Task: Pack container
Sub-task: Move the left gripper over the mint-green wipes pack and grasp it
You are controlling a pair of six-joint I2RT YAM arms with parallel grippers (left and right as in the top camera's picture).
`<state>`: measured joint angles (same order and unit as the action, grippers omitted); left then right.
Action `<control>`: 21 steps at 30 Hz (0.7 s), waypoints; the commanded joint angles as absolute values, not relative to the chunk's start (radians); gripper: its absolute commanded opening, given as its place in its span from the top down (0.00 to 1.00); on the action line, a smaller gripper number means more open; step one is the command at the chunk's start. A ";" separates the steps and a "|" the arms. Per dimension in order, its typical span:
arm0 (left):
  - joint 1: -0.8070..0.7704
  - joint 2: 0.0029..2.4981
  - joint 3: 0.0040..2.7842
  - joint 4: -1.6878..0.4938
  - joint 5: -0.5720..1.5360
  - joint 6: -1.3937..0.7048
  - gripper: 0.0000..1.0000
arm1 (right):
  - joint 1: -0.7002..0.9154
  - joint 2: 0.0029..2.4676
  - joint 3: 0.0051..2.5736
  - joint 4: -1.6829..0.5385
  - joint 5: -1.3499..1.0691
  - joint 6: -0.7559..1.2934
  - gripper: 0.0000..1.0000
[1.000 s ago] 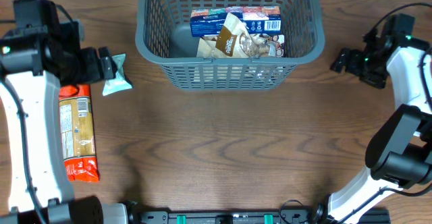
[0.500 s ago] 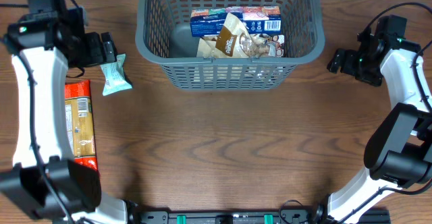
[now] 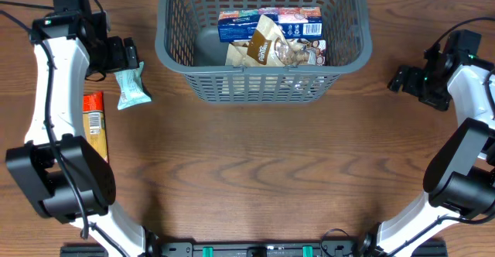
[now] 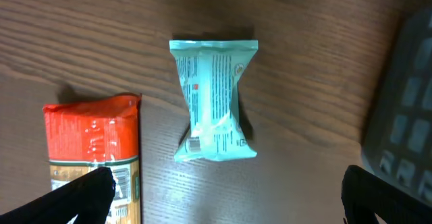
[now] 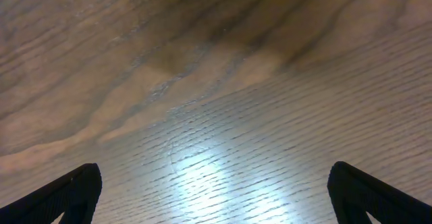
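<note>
The container (image 3: 263, 66) is a large dark grey lattice basket at the back middle, and its corner shows in the left wrist view (image 4: 405, 102). It holds a blue box (image 3: 269, 23) and a brown packet (image 3: 261, 44). A teal packet (image 3: 132, 87) lies on the table left of it, also in the left wrist view (image 4: 214, 101). My left gripper (image 3: 124, 56) is open and empty, just behind the teal packet; in its own view (image 4: 226, 200) the packet lies just beyond the fingertips. My right gripper (image 3: 401, 79) is open and empty over bare wood (image 5: 216, 197), right of the container.
A long red-and-orange packet (image 3: 94, 125) lies at the left, partly under my left arm, and shows beside the teal packet in the left wrist view (image 4: 91, 160). The brown wooden table (image 3: 255, 172) stretches in front of the container.
My left arm has swung toward the back of the table, its gripper moving slightly back by the teal packet. My right gripper has drifted right, away from the container. The packets have not moved.
</note>
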<state>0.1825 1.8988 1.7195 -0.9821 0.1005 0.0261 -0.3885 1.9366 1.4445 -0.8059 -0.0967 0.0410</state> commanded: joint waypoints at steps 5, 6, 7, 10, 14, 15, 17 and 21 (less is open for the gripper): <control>0.187 2.021 1.739 -0.964 0.093 0.021 0.01 | -0.389 1.938 1.437 -0.804 -0.094 0.028 0.01; 0.187 2.040 1.739 -0.962 0.092 0.021 0.01 | -0.389 1.938 1.437 -0.805 -0.094 0.026 0.01; 0.187 2.055 1.739 -0.959 0.092 0.021 0.01 | -0.389 1.938 1.437 -0.806 -0.094 0.020 0.01; 0.187 2.106 1.739 -0.955 0.092 0.021 0.01 | -0.389 1.938 1.437 -0.813 -0.094 0.016 0.01; 0.187 2.162 1.739 -0.955 0.092 0.021 0.01 | -0.389 1.938 1.437 -0.817 -0.094 0.012 0.01; 0.187 2.175 1.738 -0.955 0.092 0.021 0.01 | -0.389 1.938 1.437 -0.818 -0.094 0.010 0.01; 0.187 2.196 1.737 -0.951 0.092 0.021 0.01 | -0.390 1.938 1.437 -0.820 -0.094 0.009 0.01; 0.188 2.232 1.737 -0.939 0.091 0.026 0.02 | -0.389 1.938 1.437 -0.822 -0.094 0.002 0.01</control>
<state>0.1825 2.2047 1.7195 -0.9401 0.1005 0.0261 -0.3885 1.9366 1.4441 -0.8185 -0.0967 0.0246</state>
